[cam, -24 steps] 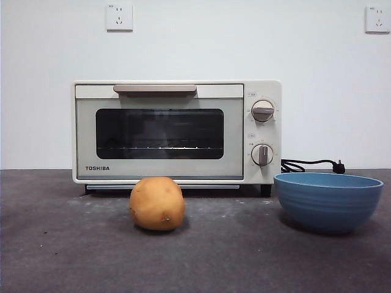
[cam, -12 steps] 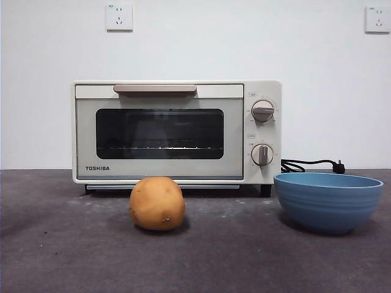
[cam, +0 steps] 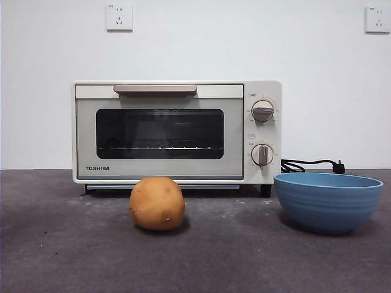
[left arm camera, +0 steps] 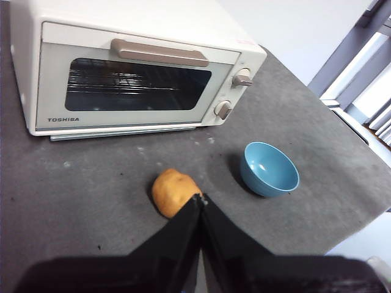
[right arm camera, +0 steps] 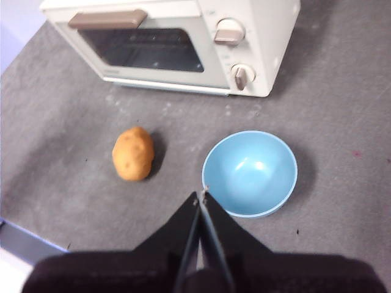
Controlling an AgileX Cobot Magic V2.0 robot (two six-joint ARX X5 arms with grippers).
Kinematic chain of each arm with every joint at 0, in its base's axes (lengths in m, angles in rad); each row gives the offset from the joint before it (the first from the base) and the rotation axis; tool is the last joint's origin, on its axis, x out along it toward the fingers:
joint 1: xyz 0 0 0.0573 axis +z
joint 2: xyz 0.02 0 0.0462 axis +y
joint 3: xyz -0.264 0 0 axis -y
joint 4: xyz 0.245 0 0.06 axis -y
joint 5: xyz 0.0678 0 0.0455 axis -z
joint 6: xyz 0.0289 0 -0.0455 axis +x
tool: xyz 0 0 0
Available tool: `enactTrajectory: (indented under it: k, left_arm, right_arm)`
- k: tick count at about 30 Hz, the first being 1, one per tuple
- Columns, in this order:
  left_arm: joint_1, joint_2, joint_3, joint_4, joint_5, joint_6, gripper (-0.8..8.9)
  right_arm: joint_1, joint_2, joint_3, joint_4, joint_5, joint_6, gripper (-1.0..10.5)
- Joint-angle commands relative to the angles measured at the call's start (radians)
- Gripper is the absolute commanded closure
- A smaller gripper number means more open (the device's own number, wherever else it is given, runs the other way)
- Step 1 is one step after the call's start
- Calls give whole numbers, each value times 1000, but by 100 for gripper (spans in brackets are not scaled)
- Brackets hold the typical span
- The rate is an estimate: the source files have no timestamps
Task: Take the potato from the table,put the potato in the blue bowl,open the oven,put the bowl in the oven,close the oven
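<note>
Hardly anything differs across the front views. The potato (cam: 157,203), the bowl (cam: 328,201) and the oven (cam: 176,132) show no shift in place or pose. Only the faint shading on the table (cam: 55,244) at the left looks slightly different, barely enough to tell.

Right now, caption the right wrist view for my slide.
Shut right gripper above the empty blue bowl, potato beside it, closed oven behind.

front: both arms out of view | left wrist: gripper (left arm camera: 201,198) hides part of potato (left arm camera: 173,191), oven (left arm camera: 131,73) corner cut off | right wrist: oven (right arm camera: 183,43) top cut off
</note>
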Motion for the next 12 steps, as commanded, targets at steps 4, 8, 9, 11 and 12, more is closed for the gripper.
enactTrajectory:
  k: [4,8,9,11,12]
  left_arm:
    - [0,-2,18,-1,7,23,822]
    - [0,-2,19,-2,7,23,822]
    - [1,-2,19,-2,7,23,822]
    - [1,-2,19,-2,7,23,822]
    - [1,-2,19,-2,7,23,822]
  right_arm:
    - [26,0,1,2,-3,-19,935]
    - [34,0,1,2,-3,-16,724]
    - [36,0,1,2,-3,-16,642]
    - [40,0,1,2,0,-16,466]
    - [43,0,1,3,0,-16,417]
